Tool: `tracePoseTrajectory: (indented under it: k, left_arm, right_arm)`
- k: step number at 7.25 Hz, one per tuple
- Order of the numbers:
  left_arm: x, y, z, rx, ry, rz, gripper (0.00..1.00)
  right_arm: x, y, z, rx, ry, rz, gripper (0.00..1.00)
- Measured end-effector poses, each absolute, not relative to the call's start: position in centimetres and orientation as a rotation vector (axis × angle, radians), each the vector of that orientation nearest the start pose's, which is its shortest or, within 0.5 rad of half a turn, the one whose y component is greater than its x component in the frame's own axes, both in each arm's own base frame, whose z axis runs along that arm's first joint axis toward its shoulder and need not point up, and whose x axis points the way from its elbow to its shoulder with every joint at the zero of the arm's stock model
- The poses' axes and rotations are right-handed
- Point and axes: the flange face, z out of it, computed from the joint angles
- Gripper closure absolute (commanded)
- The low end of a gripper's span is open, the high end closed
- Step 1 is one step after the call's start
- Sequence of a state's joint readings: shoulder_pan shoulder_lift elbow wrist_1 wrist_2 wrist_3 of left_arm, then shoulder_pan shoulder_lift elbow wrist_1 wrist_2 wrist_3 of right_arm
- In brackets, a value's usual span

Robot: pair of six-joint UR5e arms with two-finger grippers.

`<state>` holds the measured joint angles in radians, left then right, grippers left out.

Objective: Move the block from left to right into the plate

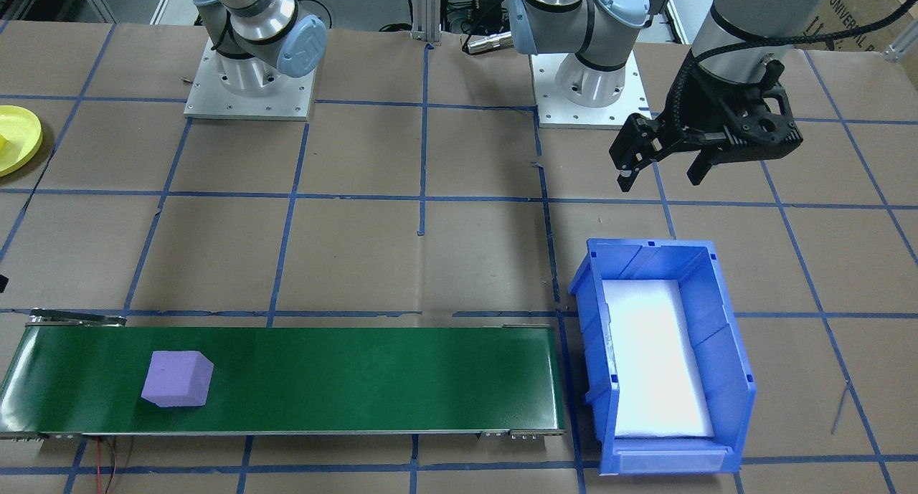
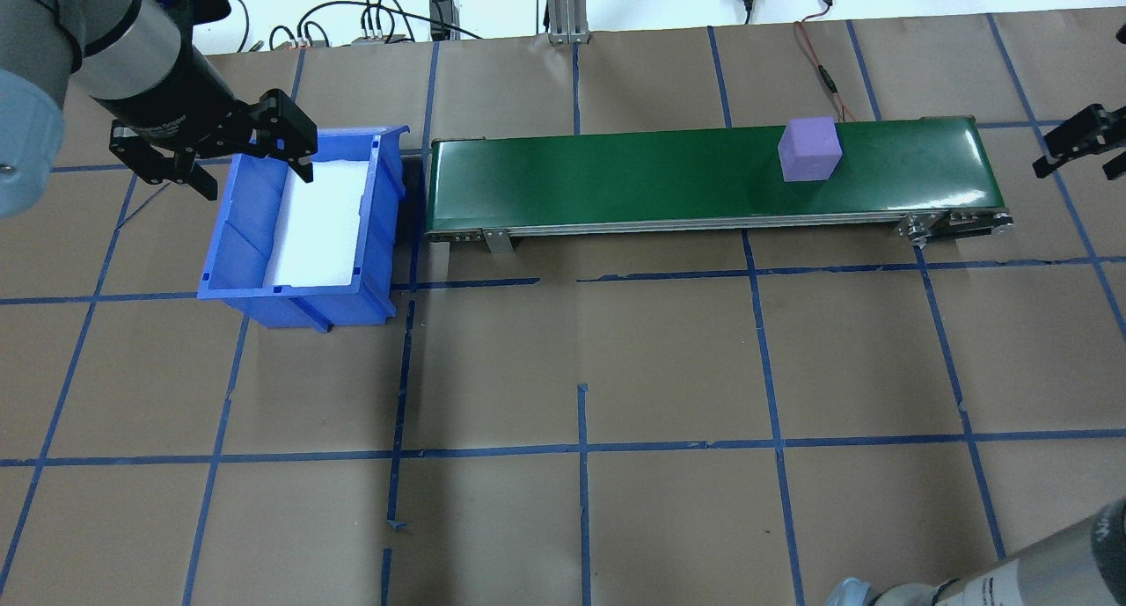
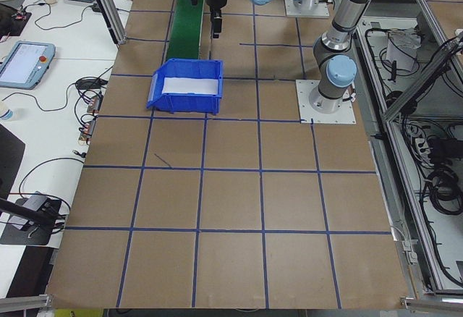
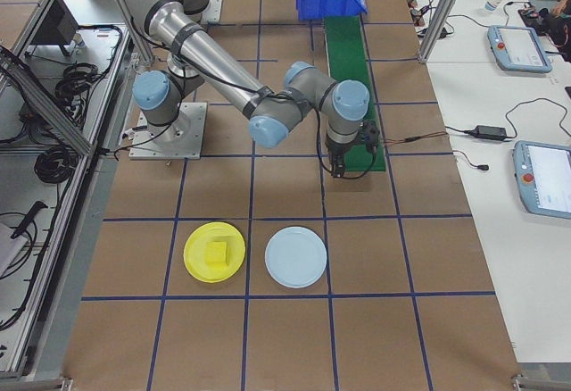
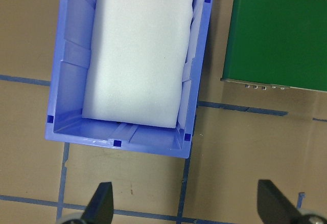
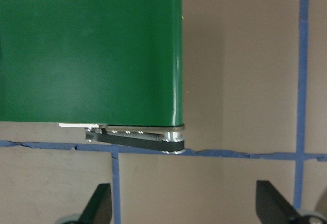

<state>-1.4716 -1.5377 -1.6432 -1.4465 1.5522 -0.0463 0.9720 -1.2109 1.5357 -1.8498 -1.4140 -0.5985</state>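
Purple block (image 1: 177, 379) sits near green belt's (image 1: 358, 379) end.

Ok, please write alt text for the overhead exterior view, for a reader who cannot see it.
A purple block sits near the right end of a green conveyor on a gridded table. At the left end stands a blue bin, with the open left gripper above its far edge. The right gripper shows at the right edge.

I see the block (image 2: 809, 149) on the conveyor (image 2: 616, 184) near its right end. Bin (image 2: 299, 228) sits just off the conveyor's left end. Plate (image 4: 214, 252) lies well beyond the right end, second plate (image 4: 296, 257) just beside it.
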Motion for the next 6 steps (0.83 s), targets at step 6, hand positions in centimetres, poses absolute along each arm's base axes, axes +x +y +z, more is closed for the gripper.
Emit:
tracePoseTrajectory:
  k: [6]
  left_arm:
    - [-8.6, -50.1, 47.4, -0.235, 3.152, -0.12, 0.0]
  right_arm:
    - [-11.2, -66.4, 30.2, 0.022, 2.889, -0.119, 0.0]
